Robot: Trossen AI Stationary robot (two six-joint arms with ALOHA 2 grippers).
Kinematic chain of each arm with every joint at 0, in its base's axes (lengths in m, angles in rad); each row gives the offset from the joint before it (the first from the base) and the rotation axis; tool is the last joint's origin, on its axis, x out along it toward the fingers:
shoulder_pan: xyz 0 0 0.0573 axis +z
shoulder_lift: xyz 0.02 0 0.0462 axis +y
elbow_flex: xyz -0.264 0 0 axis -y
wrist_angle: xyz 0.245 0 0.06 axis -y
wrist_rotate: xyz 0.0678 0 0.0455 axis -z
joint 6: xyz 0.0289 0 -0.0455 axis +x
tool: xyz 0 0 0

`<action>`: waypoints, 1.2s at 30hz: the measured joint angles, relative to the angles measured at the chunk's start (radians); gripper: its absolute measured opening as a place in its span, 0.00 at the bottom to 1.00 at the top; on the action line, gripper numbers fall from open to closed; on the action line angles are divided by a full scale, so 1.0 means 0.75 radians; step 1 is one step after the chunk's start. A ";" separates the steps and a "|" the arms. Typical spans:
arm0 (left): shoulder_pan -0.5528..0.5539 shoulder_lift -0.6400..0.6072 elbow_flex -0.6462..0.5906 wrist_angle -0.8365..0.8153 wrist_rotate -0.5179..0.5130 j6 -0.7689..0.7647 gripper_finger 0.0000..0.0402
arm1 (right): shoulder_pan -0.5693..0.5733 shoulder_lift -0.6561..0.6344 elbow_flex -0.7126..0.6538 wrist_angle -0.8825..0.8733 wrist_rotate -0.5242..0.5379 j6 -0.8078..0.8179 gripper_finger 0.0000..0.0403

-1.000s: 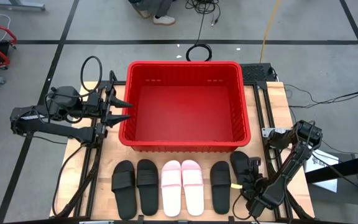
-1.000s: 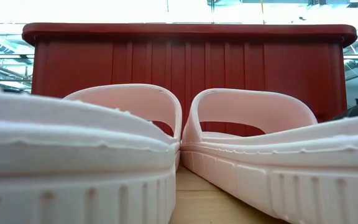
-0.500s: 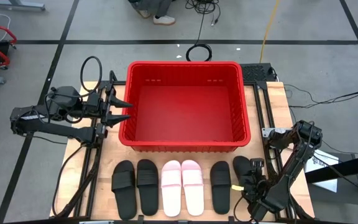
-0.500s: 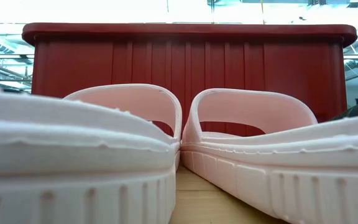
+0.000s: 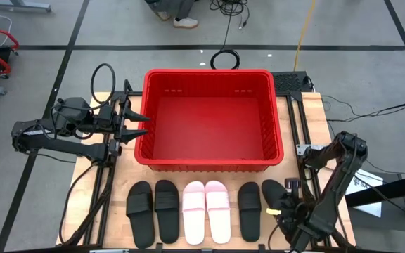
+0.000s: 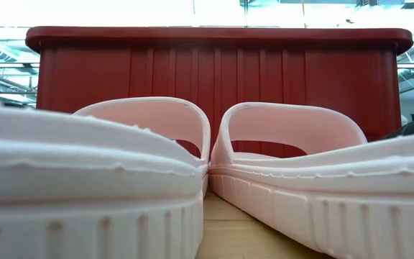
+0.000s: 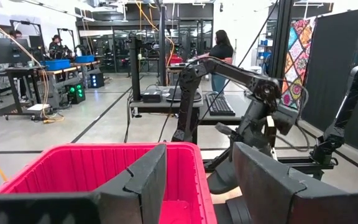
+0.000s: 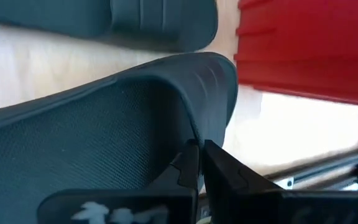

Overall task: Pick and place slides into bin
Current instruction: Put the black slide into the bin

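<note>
The red bin [image 5: 209,116] stands at the table's middle. In front of it lie black slides [image 5: 140,205] [image 5: 166,204] [image 5: 249,208] and two pink slides [image 5: 193,211] [image 5: 218,209], soles down. The low view shows the pink slides [image 6: 142,144] close up, before the bin [image 6: 214,68]. At the row's right end my right gripper [image 5: 287,204] [image 8: 199,163] is shut on one more black slide [image 5: 273,191] [image 8: 104,130]. My left gripper [image 5: 136,124] [image 7: 197,180] hangs open and level beside the bin's left wall, holding nothing. My right gripper pinches a thin raised edge [image 8: 194,134] on the black slide's right side between its two fingertips; strap or sole rim, I cannot tell. The fingers slant down from the near right. The slide's far end [image 8: 219,78] is tilted up off the wood.
Metal frame rails [image 5: 302,133] run along the table's right and left edges. Bare wood [image 8: 291,130] lies between the held slide and the bin. A cable loop [image 5: 104,74] sits at the back left. People stand in the room beyond [image 7: 221,46].
My right gripper has risen, still shut, and drawn slightly toward the table's near edge. The black slide has come up with it, its far end pulling back from the bin. The left arm and the other slides have kept still.
</note>
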 joint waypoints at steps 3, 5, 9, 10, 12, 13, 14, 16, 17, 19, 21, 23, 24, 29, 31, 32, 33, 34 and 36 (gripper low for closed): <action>0.000 0.000 0.000 0.000 0.000 0.000 0.46 | 0.000 -0.050 0.019 0.000 0.063 -0.027 0.00; 0.000 0.000 0.000 0.000 -0.003 0.000 0.46 | 0.000 -0.080 0.028 -0.002 0.095 -0.060 0.00; 0.000 0.000 0.000 0.000 -0.003 -0.001 0.46 | -0.009 -0.146 0.059 -0.001 0.180 -0.148 0.00; 0.000 0.000 0.000 0.000 -0.004 -0.001 0.46 | -0.011 -0.163 0.067 -0.002 0.205 -0.166 0.00; 0.000 0.000 0.000 0.000 -0.004 -0.001 0.46 | -0.012 -0.192 0.089 -0.001 0.257 -0.199 0.00; 0.000 0.000 0.000 0.000 -0.004 -0.001 0.46 | -0.013 -0.206 0.101 0.000 0.285 -0.217 0.00; 0.000 0.000 0.000 0.000 -0.005 -0.001 0.46 | -0.013 -0.220 0.111 0.003 0.312 -0.241 0.00; 0.000 0.000 0.000 0.000 -0.005 -0.001 0.46 | -0.013 -0.247 0.131 0.015 0.355 -0.286 0.00; 0.000 0.000 0.000 0.000 -0.005 -0.001 0.46 | -0.013 -0.261 0.137 0.032 0.375 -0.316 0.00; 0.000 0.000 0.000 -0.002 -0.005 -0.007 0.46 | -0.019 -0.286 0.148 0.080 0.414 -0.386 0.00; 0.000 0.000 0.000 -0.003 -0.006 -0.009 0.46 | -0.027 -0.310 0.155 0.128 0.453 -0.459 0.00; 0.000 0.000 0.000 -0.002 -0.014 -0.010 0.46 | -0.043 -0.331 0.165 0.161 0.506 -0.523 0.00; 0.000 0.000 0.000 -0.001 -0.034 -0.009 0.46 | -0.055 -0.341 0.169 0.171 0.538 -0.551 0.00; 0.000 0.000 0.000 -0.001 -0.217 -0.008 0.46 | -0.153 -0.397 0.184 0.176 0.661 -0.678 0.00; 0.000 -0.001 0.000 0.000 -0.273 0.001 0.46 | -0.210 -0.424 0.184 0.184 0.677 -0.757 0.00; 0.002 -0.001 0.000 -0.001 -0.286 0.002 0.46 | -0.244 -0.437 0.184 0.194 0.690 -0.802 0.00; 0.004 0.000 0.000 -0.001 -0.295 0.006 0.46 | -0.277 -0.449 0.184 0.213 0.706 -0.846 0.00; 0.007 0.000 0.000 0.000 -0.296 0.008 0.46 | -0.312 -0.461 0.184 0.237 0.721 -0.893 0.00; 0.017 0.000 0.000 0.000 -0.296 0.010 0.46 | -0.386 -0.486 0.184 0.293 0.740 -1.001 0.00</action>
